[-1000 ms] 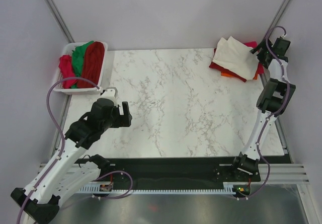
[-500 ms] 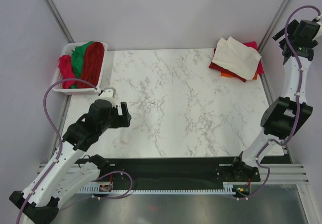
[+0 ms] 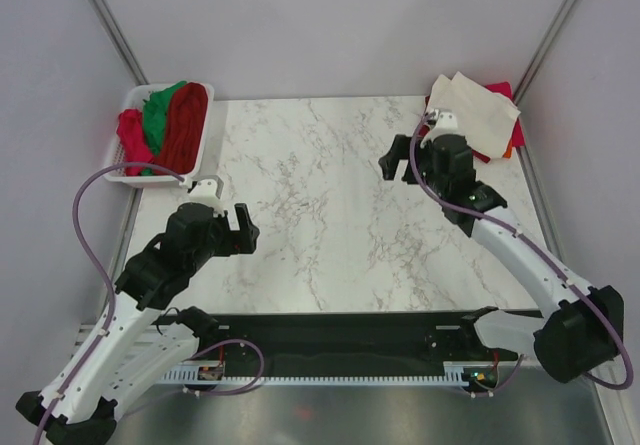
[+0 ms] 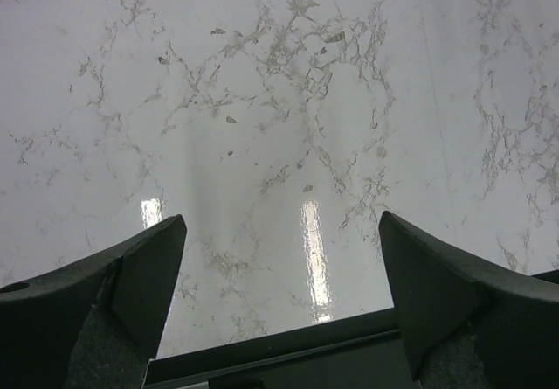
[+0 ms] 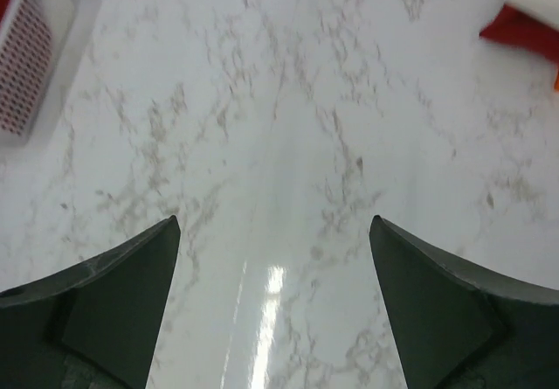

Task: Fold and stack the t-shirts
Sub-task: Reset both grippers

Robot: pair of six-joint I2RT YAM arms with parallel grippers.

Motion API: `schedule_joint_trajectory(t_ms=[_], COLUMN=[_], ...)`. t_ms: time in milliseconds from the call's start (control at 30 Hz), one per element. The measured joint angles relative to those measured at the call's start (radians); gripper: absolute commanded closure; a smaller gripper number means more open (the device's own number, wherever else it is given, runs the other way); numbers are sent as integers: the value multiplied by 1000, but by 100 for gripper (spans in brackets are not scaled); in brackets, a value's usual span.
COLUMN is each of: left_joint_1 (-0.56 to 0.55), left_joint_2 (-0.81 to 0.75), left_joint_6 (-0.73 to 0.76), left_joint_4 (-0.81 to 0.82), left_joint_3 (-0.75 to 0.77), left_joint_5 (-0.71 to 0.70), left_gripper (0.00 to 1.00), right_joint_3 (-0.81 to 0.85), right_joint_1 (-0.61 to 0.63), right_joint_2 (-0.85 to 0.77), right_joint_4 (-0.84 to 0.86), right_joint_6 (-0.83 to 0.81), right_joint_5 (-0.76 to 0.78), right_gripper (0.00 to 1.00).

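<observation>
A stack of folded t-shirts (image 3: 478, 115), cream on top with red and orange beneath, lies at the table's back right corner; its red edge shows in the right wrist view (image 5: 522, 32). Unfolded red, green and dark red shirts (image 3: 168, 120) fill a white basket (image 3: 125, 176) at the back left. My right gripper (image 3: 400, 160) is open and empty over the bare marble just left of the stack. My left gripper (image 3: 243, 227) is open and empty over the marble near the front left.
The marble table top (image 3: 340, 205) lies between the arms. The basket's perforated wall shows at the top left of the right wrist view (image 5: 31, 48). A black rail (image 3: 350, 330) runs along the table's near edge, also in the left wrist view (image 4: 279, 354).
My right arm has swung from the back right corner, up and then down, to the marble left of the folded stack. My left arm has shifted slightly.
</observation>
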Motion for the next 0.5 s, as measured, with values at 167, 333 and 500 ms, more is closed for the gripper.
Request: schedule_joint_trajectory(t_ms=[167,333,500], left_joint_1=[0,0,0], left_joint_2=[-12,-13,-13], left_joint_6=[0,0,0], left_joint_4=[0,0,0], left_joint_3=[0,0,0], left_joint_5=[-3,-20,-37], left_gripper=[0,0,0], right_joint_3=[-259,-331,-334], right_joint_1=[36,34,33], right_joint_2=[-163,-293,-351], right_joint_4=[-24,-55,-72], right_joint_6=[19,30,38], right_joint_5=[90,173,276], right_gripper=[2,2,2])
